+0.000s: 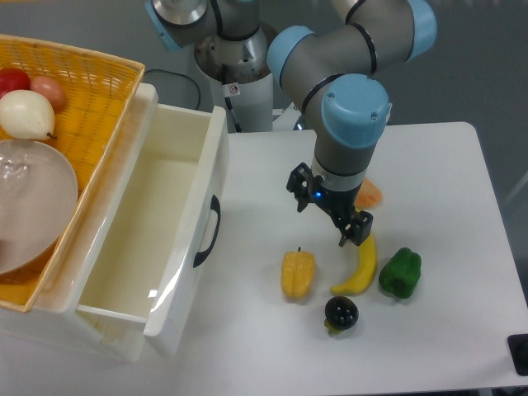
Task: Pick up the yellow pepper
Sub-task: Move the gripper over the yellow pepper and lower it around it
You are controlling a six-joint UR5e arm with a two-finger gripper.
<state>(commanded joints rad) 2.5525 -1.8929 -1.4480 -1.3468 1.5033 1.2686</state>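
Biggest thing first: white bench [462, 330] w/ an open white drawer [157, 239] on the left, and a yellow wicker basket [91, 91] sitting on top of the drawer unit w/ some fruit and a glass bowl in it. The arm comes in from the back; its tool [330, 212] hangs over the bench, fingers apart w/ nothing between them, abt midway btw an orange piece behind it and the fruit row in front.

Then the small stuff: banana [359, 270], green pepper [400, 272], a dark round fruit [341, 313]. The yellow pepper [297, 273] lies on the bench just left of the banana, not touching it, stem pointing back toward the arm, still ungrabbed.

Handling imo: looks light, prob hollow, fairly stiff but w/ smooth waxy skin, so slippery. I'd pinch across the mid body, fingers in the grooves btw lobes, not the stem. Banana-side clearance is tightish.
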